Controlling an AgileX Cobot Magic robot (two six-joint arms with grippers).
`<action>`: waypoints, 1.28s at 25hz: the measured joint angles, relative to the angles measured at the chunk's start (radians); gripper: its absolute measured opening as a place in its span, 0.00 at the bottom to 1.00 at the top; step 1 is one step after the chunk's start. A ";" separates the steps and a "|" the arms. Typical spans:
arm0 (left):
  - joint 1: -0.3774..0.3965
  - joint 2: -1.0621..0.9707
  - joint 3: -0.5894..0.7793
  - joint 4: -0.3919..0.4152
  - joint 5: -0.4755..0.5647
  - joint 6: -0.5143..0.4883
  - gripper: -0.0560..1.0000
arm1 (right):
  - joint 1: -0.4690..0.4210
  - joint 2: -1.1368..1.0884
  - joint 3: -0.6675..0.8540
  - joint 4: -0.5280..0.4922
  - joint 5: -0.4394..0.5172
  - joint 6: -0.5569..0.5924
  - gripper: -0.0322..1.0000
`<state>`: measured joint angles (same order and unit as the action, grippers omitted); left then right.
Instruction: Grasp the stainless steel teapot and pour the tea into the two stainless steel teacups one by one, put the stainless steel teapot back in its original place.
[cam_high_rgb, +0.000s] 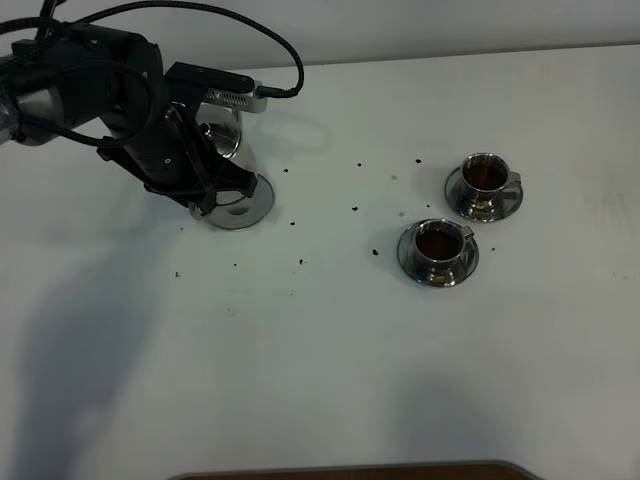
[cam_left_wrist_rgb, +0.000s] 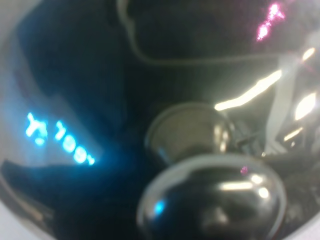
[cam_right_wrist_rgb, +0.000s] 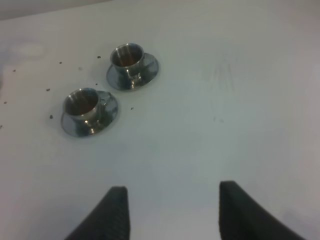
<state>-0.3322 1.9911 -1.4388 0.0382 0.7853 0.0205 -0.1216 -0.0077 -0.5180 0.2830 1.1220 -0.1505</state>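
The stainless steel teapot (cam_high_rgb: 227, 142) stands at the back left, mostly hidden under my left arm. Its mirror lid and knob (cam_left_wrist_rgb: 210, 200) fill the left wrist view. The round steel coaster (cam_high_rgb: 252, 198), the original place, shows its rim just below the pot; I cannot tell whether the pot rests on it. My left gripper (cam_high_rgb: 205, 190) is partly open at the teapot. The two stainless steel teacups (cam_high_rgb: 487, 176) (cam_high_rgb: 438, 243) sit on saucers at the right, both holding dark tea, and also show as the farther cup (cam_right_wrist_rgb: 127, 57) and nearer cup (cam_right_wrist_rgb: 82, 103). My right gripper (cam_right_wrist_rgb: 172, 202) hangs open over bare table, away from the cups.
Dark tea-leaf specks (cam_high_rgb: 355, 208) lie scattered on the white table (cam_high_rgb: 320, 360) between the teapot and the cups. A brown edge (cam_high_rgb: 350, 470) runs along the table's front. The left arm's cable (cam_high_rgb: 280, 50) loops above the teapot.
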 joint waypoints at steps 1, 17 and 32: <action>0.000 0.010 -0.006 0.000 -0.002 0.001 0.28 | 0.000 0.000 0.000 0.000 0.000 0.000 0.44; 0.000 0.079 -0.015 -0.003 -0.040 0.021 0.28 | 0.000 0.000 0.000 0.000 0.000 0.000 0.44; 0.000 0.080 -0.015 -0.026 -0.066 0.061 0.28 | 0.000 0.000 0.000 0.000 0.000 0.000 0.44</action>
<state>-0.3322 2.0706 -1.4537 0.0122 0.7197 0.0813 -0.1216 -0.0077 -0.5180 0.2830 1.1220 -0.1505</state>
